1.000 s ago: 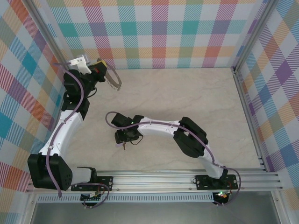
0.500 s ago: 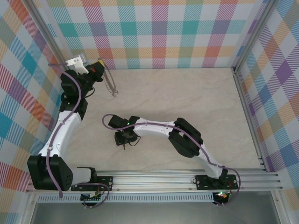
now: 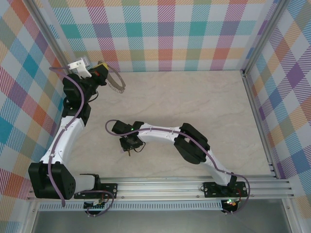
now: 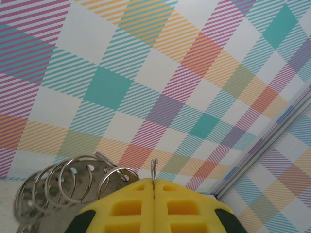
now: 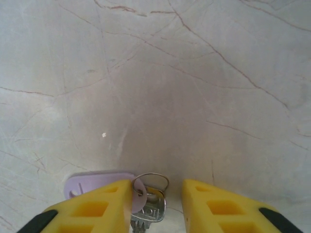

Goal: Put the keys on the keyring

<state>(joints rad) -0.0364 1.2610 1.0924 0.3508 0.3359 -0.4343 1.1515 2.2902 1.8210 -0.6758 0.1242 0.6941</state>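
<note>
mid pick-up: held keyring (image 3: 118, 87) aloft by the back wall, clamped in left pincer (image 4: 154, 183), straddled key (image 5: 98, 182) on desk (image 5: 194, 73) with right pincer (image 5: 158, 188) apart; next called for pinching and lifting it.

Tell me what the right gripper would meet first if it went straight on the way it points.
Likely the key, lying between the fingertips of the right gripper, its lilac tag by one of them, then the table beneath. Depth is unclear.
</note>
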